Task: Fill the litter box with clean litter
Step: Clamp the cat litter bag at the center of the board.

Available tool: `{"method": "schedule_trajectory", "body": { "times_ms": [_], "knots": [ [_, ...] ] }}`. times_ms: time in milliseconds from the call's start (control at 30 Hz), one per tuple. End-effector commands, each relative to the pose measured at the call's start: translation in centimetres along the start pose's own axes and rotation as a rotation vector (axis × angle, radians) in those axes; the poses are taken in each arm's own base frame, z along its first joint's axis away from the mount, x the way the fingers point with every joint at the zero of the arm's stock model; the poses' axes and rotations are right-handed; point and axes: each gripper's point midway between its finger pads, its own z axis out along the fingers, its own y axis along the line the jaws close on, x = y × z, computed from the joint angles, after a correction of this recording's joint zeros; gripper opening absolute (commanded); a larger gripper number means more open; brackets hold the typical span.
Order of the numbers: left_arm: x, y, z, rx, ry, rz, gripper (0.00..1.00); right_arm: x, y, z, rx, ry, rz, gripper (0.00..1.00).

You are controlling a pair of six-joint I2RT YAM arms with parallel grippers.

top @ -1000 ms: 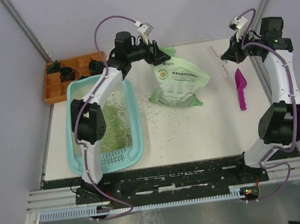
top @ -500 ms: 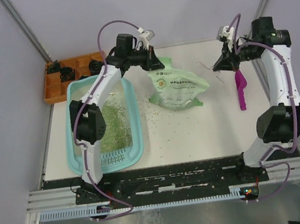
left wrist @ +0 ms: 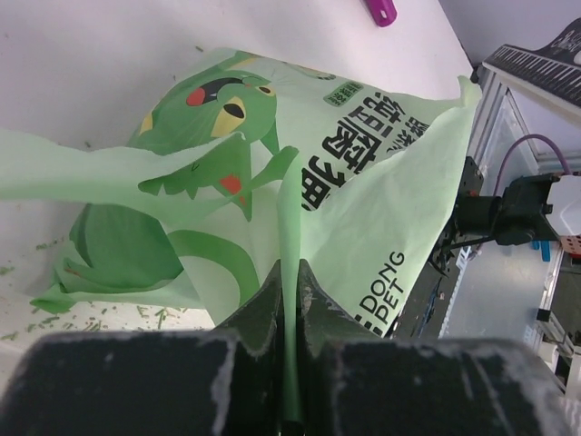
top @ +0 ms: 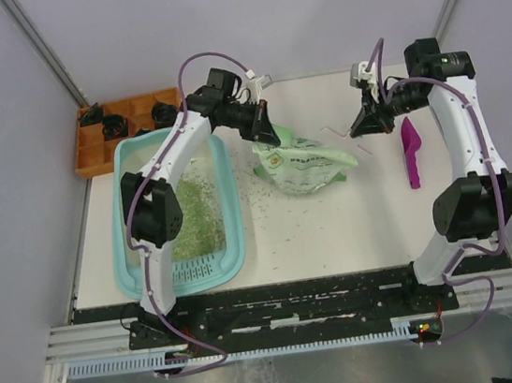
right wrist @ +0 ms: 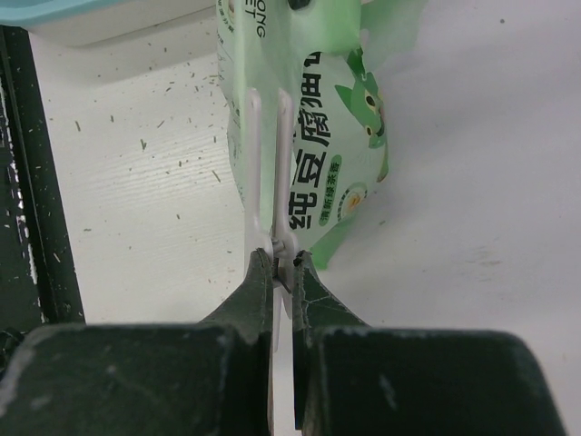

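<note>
The light teal litter box (top: 237,222) lies at the left with pale green litter (top: 197,209) spread over its floor. To its right the green and white printed bag (top: 304,161) lies slumped on the table. My left gripper (top: 265,129) is at the bag's far left corner, shut on a green fold of the bag (left wrist: 363,182) that runs between the jaws of the left gripper (left wrist: 290,268). My right gripper (top: 358,128) hovers right of the bag, shut on a white two-pronged clip (right wrist: 270,163) that points at the bag (right wrist: 336,136).
A magenta scoop (top: 411,147) lies at the right side of the table. An orange compartmented tray (top: 99,146) sits behind the litter box. Loose granules (top: 272,203) are scattered on the table between box and bag.
My left gripper has shut on the bag's edge and pulled it down and nearer, so the bag has slumped. The right arm has carried the white clip leftward toward the bag.
</note>
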Motion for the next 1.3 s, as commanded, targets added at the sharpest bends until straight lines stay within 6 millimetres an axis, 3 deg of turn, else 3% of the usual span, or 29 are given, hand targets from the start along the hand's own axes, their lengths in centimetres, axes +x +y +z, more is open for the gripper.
{"method": "schedule_trajectory", "body": {
  "times_ms": [0, 167, 367, 500, 933, 1133, 1267],
  "knots": [
    [-0.2, -1.6, -0.6, -0.004, 0.015, 0.05, 0.03, -2.0, -0.1, 0.8, -0.023, -0.047, -0.047, 0.02],
    [-1.1, -1.4, -0.8, -0.038, -0.006, 0.058, 0.03, -1.8, 1.9, 1.7, -0.143, -0.011, -0.017, 0.02],
    [-1.9, -0.6, -1.2, -0.1, -0.024, 0.069, 0.03, -2.4, 3.2, 1.4, -0.179, 0.002, 0.008, 0.02],
    [-1.8, -0.6, -1.1, -0.091, -0.022, 0.067, 0.03, -1.4, 3.4, 2.5, -0.187, 0.016, 0.036, 0.02],
    [-1.6, -1.3, -1.8, -0.1, -0.021, 0.062, 0.03, 0.6, -0.5, 6.3, -0.18, 0.019, 0.182, 0.02],
    [-1.5, -1.1, -1.8, -0.111, -0.019, 0.052, 0.03, -0.3, -2.7, 6.7, -0.097, -0.011, 0.208, 0.02],
    [-1.8, -1.2, -1.8, -0.111, -0.026, 0.058, 0.03, -0.6, -3.2, 6.7, -0.079, -0.018, 0.202, 0.02]
  ]
}}
